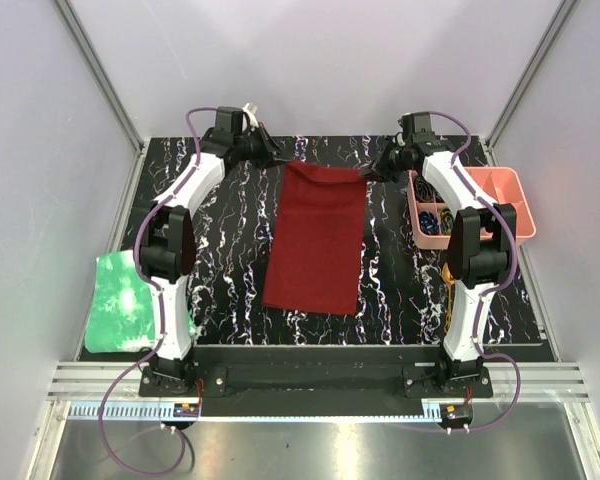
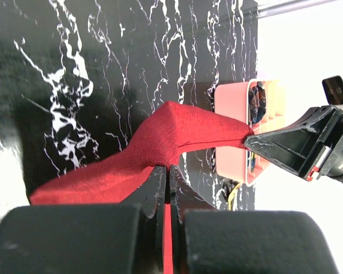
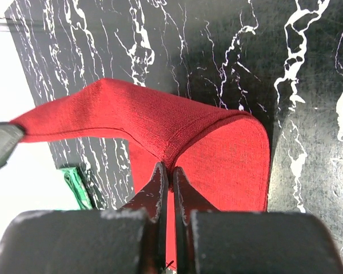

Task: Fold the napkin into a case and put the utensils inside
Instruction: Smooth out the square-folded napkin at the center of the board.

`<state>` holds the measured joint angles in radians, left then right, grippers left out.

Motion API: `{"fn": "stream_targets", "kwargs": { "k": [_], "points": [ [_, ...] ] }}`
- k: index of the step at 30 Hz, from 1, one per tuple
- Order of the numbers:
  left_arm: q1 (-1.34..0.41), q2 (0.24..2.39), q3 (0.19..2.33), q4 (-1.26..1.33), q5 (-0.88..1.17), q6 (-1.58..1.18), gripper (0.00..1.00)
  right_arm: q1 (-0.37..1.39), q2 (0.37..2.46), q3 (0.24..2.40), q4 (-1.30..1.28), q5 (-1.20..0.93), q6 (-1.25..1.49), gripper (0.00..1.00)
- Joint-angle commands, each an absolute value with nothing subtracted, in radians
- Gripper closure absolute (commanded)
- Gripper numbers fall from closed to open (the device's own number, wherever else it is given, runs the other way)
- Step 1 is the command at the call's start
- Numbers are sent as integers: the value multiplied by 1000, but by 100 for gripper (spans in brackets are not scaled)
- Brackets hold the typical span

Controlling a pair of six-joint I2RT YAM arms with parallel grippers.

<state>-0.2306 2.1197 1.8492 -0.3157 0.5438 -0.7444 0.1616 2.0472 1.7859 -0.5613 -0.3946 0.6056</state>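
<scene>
The dark red napkin (image 1: pixel 315 240) lies as a long rectangle down the middle of the black marbled table. Its far edge is raised and stretched between both grippers. My left gripper (image 1: pixel 278 160) is shut on the far left corner, and in the left wrist view the cloth (image 2: pixel 160 137) runs between its closed fingers (image 2: pixel 167 171). My right gripper (image 1: pixel 374 170) is shut on the far right corner, pinching the napkin (image 3: pixel 217 148) at its tips (image 3: pixel 167 168). Thin gold utensils (image 1: pixel 447 288) lie by the right arm, mostly hidden behind it.
A pink compartment tray (image 1: pixel 495 195) with dark coiled items stands at the right, close to the right arm. A bright green crinkled sheet (image 1: pixel 125 300) lies at the table's left edge. White walls and metal rails enclose the table.
</scene>
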Motion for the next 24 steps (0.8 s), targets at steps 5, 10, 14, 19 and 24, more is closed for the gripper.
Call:
{"fn": "stream_targets", "kwargs": {
  "k": [5, 10, 14, 19, 24],
  "points": [
    [-216, 2105, 1782, -314, 670, -724, 100, 160, 1954, 1715, -566, -491, 600, 100],
    [-216, 1839, 1485, -285, 611, -701, 100, 189, 1811, 1499, -540, -528, 604, 100],
    [-225, 1656, 1230, -299, 623, -664, 100, 244, 1663, 1249, -509, -532, 614, 100],
    [-255, 1511, 990, -322, 634, -627, 100, 301, 1505, 1051, -456, -538, 666, 100],
    [-324, 1419, 836, -273, 626, -687, 100, 325, 1431, 878, -385, -543, 715, 100]
  ]
}}
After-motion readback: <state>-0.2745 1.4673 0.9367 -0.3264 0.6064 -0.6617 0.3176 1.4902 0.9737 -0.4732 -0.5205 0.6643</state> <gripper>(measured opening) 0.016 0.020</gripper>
